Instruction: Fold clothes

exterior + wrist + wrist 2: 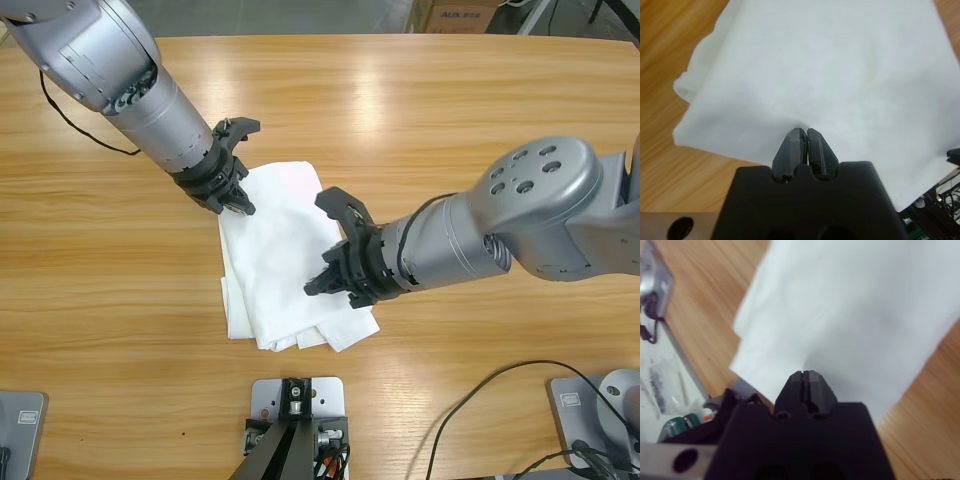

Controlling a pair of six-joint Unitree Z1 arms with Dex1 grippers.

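We've got both hands, left [238,203] and right [318,284], pinched shut just above the folded white T-shirt [285,250] (lying flat on the table [420,110]).

long wooden table [400,100], a cardboard box [455,15] on the floor behind its far edge, black cables [480,400] trailing across the near right corner

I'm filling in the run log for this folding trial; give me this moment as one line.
T-shirt: folded bundle on table | left gripper: shut, at its edge | right gripper: shut, over its middle
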